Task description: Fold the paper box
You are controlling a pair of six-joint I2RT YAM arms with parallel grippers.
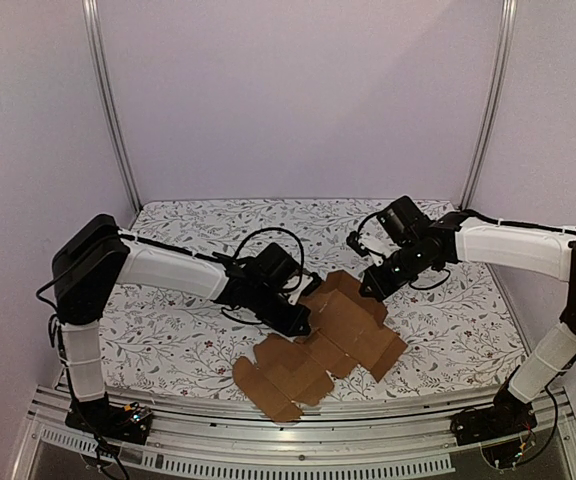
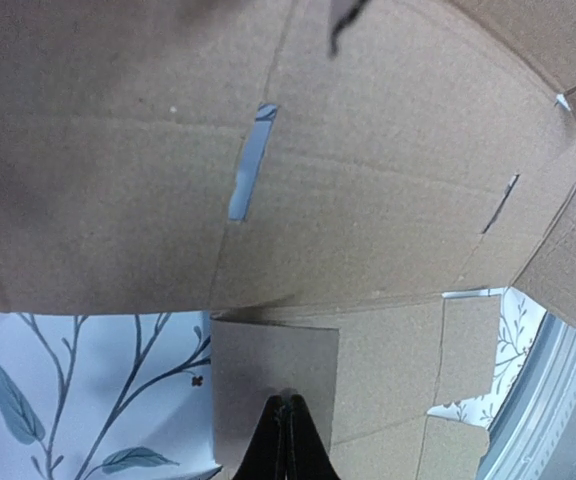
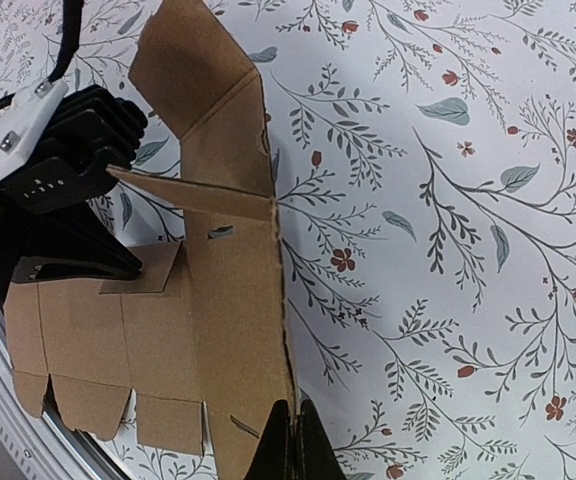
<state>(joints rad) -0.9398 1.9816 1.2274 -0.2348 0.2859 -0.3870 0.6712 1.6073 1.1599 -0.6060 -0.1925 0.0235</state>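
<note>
The paper box is a brown die-cut cardboard sheet, mostly flat on the floral table, with its far panels lifted. My left gripper is shut on a small side flap of the sheet; a wide slotted panel rises just beyond it. My right gripper is shut on the edge of a raised panel, which stands upright along its fold. The left gripper shows in the right wrist view at the sheet's far side, its tip at the small flap.
The floral tablecloth covers the table. A metal rail runs along the near edge, close to the sheet's front flaps. White walls and two upright metal posts enclose the back.
</note>
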